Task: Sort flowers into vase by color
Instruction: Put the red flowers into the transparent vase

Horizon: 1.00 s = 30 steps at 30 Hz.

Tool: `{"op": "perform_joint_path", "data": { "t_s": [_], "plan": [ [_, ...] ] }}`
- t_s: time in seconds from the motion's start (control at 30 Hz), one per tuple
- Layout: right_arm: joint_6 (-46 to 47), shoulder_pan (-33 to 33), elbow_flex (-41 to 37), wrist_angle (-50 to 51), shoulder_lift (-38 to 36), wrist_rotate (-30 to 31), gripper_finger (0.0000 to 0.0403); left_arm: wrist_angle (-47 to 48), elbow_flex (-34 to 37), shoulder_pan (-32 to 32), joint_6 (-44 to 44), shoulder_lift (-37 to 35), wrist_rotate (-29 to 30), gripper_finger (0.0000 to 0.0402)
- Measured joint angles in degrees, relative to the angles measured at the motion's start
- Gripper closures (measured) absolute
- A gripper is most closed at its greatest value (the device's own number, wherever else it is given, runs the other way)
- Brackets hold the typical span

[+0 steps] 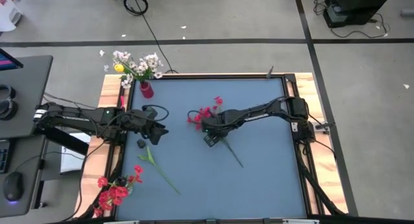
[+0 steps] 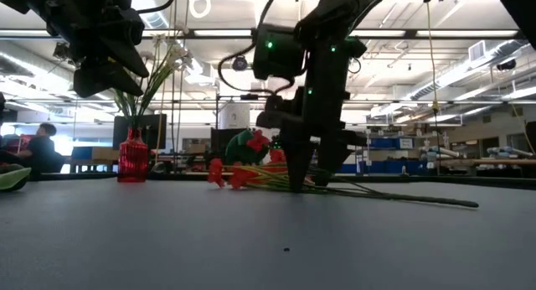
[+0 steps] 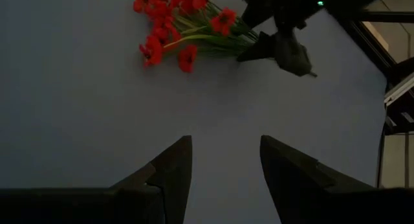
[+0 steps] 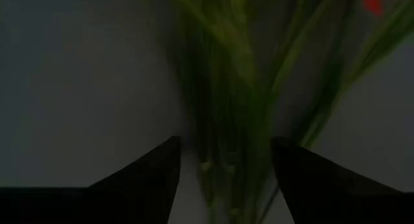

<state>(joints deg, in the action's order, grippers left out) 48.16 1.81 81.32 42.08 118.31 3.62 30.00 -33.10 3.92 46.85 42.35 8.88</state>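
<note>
At the left of the high view my left tool hovers with fingers parted and empty, a lone green sprig below it on the tabletop. At centre my right tool stands spread wide astride the stems of the red bunch, gripping nothing. Blossoms lie upper left, stems run lower right.

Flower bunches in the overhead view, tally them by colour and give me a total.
Red bunches: 2, one under the right hand, one at the table's near left corner
White bunch: 1, in the red vase
Single green sprig: 1, lying loose on the table
Total: 4
</note>
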Motion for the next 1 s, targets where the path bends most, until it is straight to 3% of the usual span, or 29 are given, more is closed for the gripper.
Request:
{"op": "perform_joint_path", "data": {
  "t_s": [0.27,0.6,0.8,1.0],
  "plan": [
    [-0.31,-2.06,0.16,1.56,1.46,4.37,0.0187,-0.11,0.00,0.00,0.41,0.02,0.00,0.0214],
    [3.08,-1.24,0.02,1.66,1.25,3.19,0.0384,-0.19,0.00,0.00,0.37,0.02,0.00,0.0214],
    [6.18,-0.78,-0.48,1.20,-1.76,2.28,0.0390,-2.11,0.00,0.06,1.84,-0.39,-0.82,0.0214],
    [6.13,-1.70,-0.24,-5.53,-10.34,3.60,0.0392,-8.26,0.00,0.13,-1.45,-0.39,-1.24,0.0214]
  ]
}}
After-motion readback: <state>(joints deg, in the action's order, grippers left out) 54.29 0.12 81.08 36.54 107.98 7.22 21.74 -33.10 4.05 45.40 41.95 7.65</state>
